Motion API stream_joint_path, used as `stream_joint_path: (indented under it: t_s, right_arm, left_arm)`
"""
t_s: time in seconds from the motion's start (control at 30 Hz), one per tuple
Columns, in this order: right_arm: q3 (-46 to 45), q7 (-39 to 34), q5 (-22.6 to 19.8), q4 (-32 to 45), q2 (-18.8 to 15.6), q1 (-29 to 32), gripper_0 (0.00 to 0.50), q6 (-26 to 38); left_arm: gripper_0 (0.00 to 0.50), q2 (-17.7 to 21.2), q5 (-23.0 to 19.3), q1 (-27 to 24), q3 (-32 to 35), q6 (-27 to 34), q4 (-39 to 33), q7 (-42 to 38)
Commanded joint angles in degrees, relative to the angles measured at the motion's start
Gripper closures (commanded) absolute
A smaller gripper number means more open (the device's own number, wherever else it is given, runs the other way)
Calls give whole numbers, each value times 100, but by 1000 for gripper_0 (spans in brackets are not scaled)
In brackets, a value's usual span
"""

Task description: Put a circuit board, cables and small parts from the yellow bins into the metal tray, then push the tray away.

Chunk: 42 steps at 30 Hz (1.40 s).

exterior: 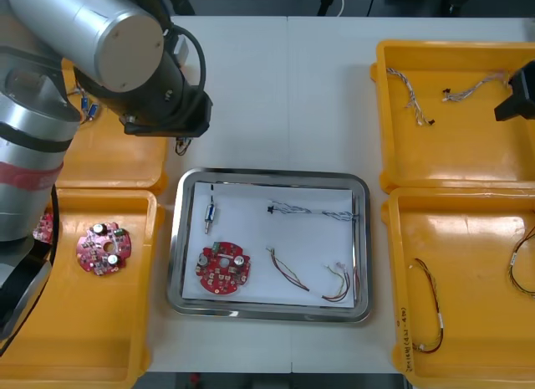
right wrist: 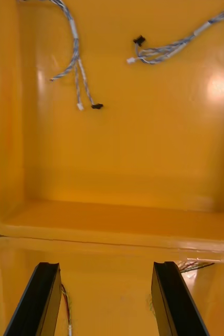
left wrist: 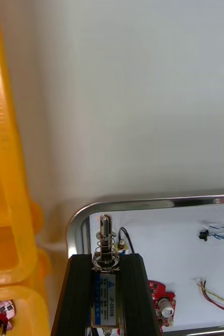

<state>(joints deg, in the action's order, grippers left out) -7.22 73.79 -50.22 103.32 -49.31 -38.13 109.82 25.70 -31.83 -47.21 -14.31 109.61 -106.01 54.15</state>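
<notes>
The metal tray (left wrist: pixel 143 203) lies just past the fingertips of the left gripper (left wrist: pixel 105 258), with its rounded corner rim closest and bare table beyond. On the tray's white inside, ahead of this gripper, lie several things:
- a red circuit board (exterior: pixel 223 269)
- a loose small metal part (exterior: pixel 210 213) with a thin black lead
- a twisted blue and white cable (exterior: pixel 313 211)
- two red and yellow cables (exterior: pixel 288 269)

Beside the gripper stand the left yellow bins (exterior: pixel 117 167), and the nearer one holds a second circuit board (exterior: pixel 104 248). Nothing lies between the gripper and the tray's rim. In the front view the left arm's wrist covers the gripper, which sits between the far left bin and the tray's far left corner.

The left gripper's black fingers (left wrist: pixel 79 294) stand narrowly apart, clamped on a small metal part (left wrist: pixel 105 296). Its labelled body sits between the pads. Its spring and pin stick out past the fingertips, pointing over the tray's corner.

The right gripper (right wrist: pixel 106 268) hangs over the far right yellow bin. Its fingers are spread wide with nothing between them. Ahead of it, on the far bin's floor, lie two bin cables (right wrist: pixel 75 58), twisted blue and white and well apart from the fingertips. Behind it, in the near bin, the ends of thin wires (right wrist: pixel 195 266) show.
</notes>
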Motion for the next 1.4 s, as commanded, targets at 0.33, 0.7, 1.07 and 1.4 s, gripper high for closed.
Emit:
stream_joint_path:
  t_s: [0.33,0.7,1.07,1.4]
  right_arm:
    - [-869,-224,-164,312,-281,1132,0,18]
    - [-1053,-427,-190,997,-272,1905,0,18]
    - [-1246,-620,-208,1604,-61,2283,0,18]
    - [-1246,-761,-111,1850,176,2433,0,18]
  left_arm:
    - [500,-408,282,-500,-1259,39,-359,-1495]
    - [500,-329,309,-368,-1953,39,-254,-1767]
    - [500,-3,423,1,-2454,-458,-183,-1785]
    - [500,190,581,326,-2788,-1240,-8,-1794]
